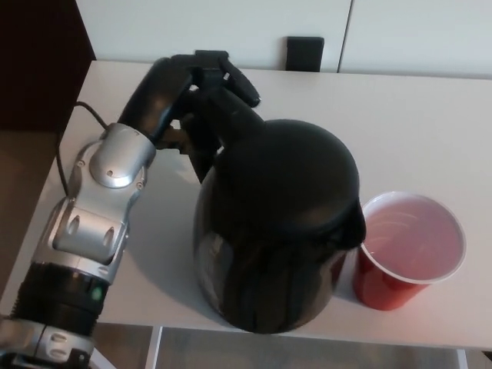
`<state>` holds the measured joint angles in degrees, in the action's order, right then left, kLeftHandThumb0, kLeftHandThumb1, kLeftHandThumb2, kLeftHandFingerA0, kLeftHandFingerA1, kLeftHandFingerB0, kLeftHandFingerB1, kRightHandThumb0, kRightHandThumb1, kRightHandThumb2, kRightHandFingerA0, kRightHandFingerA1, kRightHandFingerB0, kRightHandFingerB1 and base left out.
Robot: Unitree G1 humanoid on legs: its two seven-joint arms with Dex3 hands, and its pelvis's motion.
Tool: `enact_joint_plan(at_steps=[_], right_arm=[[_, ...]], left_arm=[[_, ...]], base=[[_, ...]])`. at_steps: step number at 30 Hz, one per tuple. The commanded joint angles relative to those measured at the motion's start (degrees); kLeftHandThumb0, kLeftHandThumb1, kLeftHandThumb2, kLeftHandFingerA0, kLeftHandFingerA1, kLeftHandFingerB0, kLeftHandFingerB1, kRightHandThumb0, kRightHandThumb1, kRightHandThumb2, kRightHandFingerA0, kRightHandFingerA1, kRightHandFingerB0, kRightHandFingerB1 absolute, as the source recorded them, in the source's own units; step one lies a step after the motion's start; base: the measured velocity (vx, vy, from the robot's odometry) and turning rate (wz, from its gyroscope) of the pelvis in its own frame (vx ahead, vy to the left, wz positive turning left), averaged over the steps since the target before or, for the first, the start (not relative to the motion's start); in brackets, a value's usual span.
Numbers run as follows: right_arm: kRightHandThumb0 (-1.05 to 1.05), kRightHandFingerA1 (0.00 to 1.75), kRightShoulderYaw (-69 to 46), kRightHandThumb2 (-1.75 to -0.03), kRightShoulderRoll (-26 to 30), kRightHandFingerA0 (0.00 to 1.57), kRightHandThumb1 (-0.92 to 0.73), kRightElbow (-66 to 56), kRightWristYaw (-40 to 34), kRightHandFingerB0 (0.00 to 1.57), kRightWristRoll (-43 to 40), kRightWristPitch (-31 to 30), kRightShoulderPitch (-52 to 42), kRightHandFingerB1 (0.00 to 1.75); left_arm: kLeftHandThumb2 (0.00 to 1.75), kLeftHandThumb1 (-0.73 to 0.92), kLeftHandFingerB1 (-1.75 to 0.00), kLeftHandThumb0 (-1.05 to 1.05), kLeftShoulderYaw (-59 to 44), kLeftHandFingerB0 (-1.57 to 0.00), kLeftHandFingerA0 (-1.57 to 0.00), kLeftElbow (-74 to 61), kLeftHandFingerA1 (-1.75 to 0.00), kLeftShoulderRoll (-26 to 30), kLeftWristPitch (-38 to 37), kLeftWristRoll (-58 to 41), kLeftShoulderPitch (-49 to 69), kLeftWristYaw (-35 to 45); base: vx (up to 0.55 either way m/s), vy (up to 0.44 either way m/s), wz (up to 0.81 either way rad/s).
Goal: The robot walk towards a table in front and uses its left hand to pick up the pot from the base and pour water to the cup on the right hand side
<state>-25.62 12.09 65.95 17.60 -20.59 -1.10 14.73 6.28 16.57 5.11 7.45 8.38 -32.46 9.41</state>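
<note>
The left hand [188, 84] is closed around the handle [211, 127] of the black pot [277, 231], its dark fingers [234, 77] wrapped over the top of the handle at the far left side of the pot. The silver forearm [96, 207] comes in from the lower left, with a thin black cable [73, 134] looping beside the wrist.

The pot fills the middle of the view, over the near part of the white table [415, 123]. Whether its bottom rests on the table cannot be told from this angle. Its handle points back and to the left, toward the far left corner of the table; its spout [350, 223] points to the right, and the spout's tip reaches the left rim of the red cup [407, 250]. The pot's body appears roughly upright, leaning slightly toward the cup.

The cup stands upright just beside the pot, near the table's front edge, its white rim and pale inside showing.
</note>
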Motion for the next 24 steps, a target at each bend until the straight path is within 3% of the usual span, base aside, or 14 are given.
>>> enact_joint_plan(at_steps=[1,4,5,6,7,9,10,11,12,14,16,17,24], right_arm=[[-0.50,0.53,0.2,-0.56,0.8,0.52,-0.54,-0.2,0.0,0.32,0.4,0.2,0.6,0.33],[-0.49,0.52,0.3,-0.56,0.8,0.52,-0.54,-0.4,-0.1,0.36,0.2,-0.3,1.0,0.34],[-0.54,0.62,0.3,-0.81,0.8,0.48,-0.43,-0.4,-0.3,0.31,0.2,-0.4,1.2,0.48],[-0.54,0.62,0.2,-0.81,0.7,0.48,-0.43,-0.5,-0.5,0.31,0.1,-0.4,1.2,0.48],[-0.47,0.53,0.4,-0.56,0.8,0.53,-0.56,-0.5,-0.6,0.35,0.3,-0.4,1.3,0.33],[-0.47,0.52,0.5,-0.56,0.8,0.51,-0.56,-0.4,-0.7,0.36,0.5,-0.6,1.6,0.34],[-0.51,0.58,0.4,-0.80,0.9,0.43,-0.42,0.2,-0.5,0.30,0.3,-0.8,2.0,0.48],[-0.51,0.58,0.3,-0.80,1.0,0.43,-0.42,0.4,-0.4,0.30,0.2,-0.9,2.1,0.48],[-0.46,0.50,0.6,-0.56,1.0,0.49,-0.55,0.6,-0.3,0.36,0.6,-0.3,2.1,0.34],[-0.46,0.50,0.6,-0.56,1.0,0.53,-0.55,0.7,-0.7,0.37,0.6,-0.5,2.3,0.34],[-0.46,0.52,0.5,-0.56,1.0,0.53,-0.56,0.8,-0.5,0.36,0.5,-0.5,2.5,0.34],[-0.53,0.61,0.8,-0.81,0.9,0.48,-0.43,0.8,-0.6,0.29,0.8,-0.3,2.4,0.48],[-0.54,0.61,1.0,-0.81,1.0,0.48,-0.42,0.7,-0.5,0.31,1.0,0.0,2.1,0.49]], left_arm=[[0.66,0.82,-1.10,-0.16,-6.5,-0.75,-0.98,-0.1,-1.47,-2.1,3.4,-4.8,-1.5,-4.1],[0.71,0.79,-1.08,-0.16,-12.8,-0.78,-0.97,-0.8,-1.47,-3.9,5.8,-8.2,-3.8,-6.5],[0.72,0.80,-1.17,-0.11,-13.6,-0.76,-0.94,-1.8,-1.53,-3.8,4.8,-7.2,-4.2,-8.0],[0.72,0.80,-1.17,-0.11,-13.9,-0.76,-0.94,-3.0,-1.53,-3.7,3.5,-5.9,-4.3,-9.5],[0.74,0.79,-1.14,-0.07,-14.5,-0.79,-0.99,-4.2,-1.44,-3.7,3.5,-5.1,-4.7,-10.4],[0.78,0.78,-1.12,-0.06,-14.8,-0.78,-1.00,-6.3,-1.42,-3.2,3.8,-3.0,-5.2,-12.2],[0.83,0.75,-1.12,-0.07,-14.8,-0.78,-1.01,-8.1,-1.41,-2.8,4.5,-1.5,-5.7,-13.7],[0.83,0.75,-1.12,-0.07,-14.8,-0.78,-1.01,-8.6,-1.41,-2.8,4.9,-1.2,-5.8,-14.0],[0.75,0.79,-1.04,-0.08,-14.4,-0.77,-0.98,-9.0,-1.40,-2.1,4.4,-0.2,-5.7,-14.2],[0.75,0.77,-1.04,-0.09,-13.6,-0.77,-0.96,-10.1,-1.41,-1.6,4.8,1.3,-5.8,-15.1],[0.75,0.77,-1.04,-0.10,-12.9,-0.77,-0.97,-11.2,-1.41,-1.3,5.6,2.1,-5.9,-15.8],[0.70,0.79,-1.00,-0.12,-11.1,-0.80,-1.04,-12.7,-1.37,-0.9,5.8,4.6,-5.8,-16.5],[0.71,0.78,-1.09,-0.12,-6.1,-0.81,-1.02,-14.2,-1.43,0.4,4.4,10.4,-5.4,-19.9]], base=[[0.00,0.000,0.00],[0.00,0.000,0.00],[0.00,0.000,0.00],[0.00,0.000,0.00],[0.00,0.000,0.00],[0.00,0.000,0.00],[0.00,0.000,0.00],[0.00,0.000,0.00],[0.00,0.000,0.00],[0.00,0.000,0.00],[0.00,0.000,0.00],[0.00,0.000,0.00],[0.00,0.000,0.00]])
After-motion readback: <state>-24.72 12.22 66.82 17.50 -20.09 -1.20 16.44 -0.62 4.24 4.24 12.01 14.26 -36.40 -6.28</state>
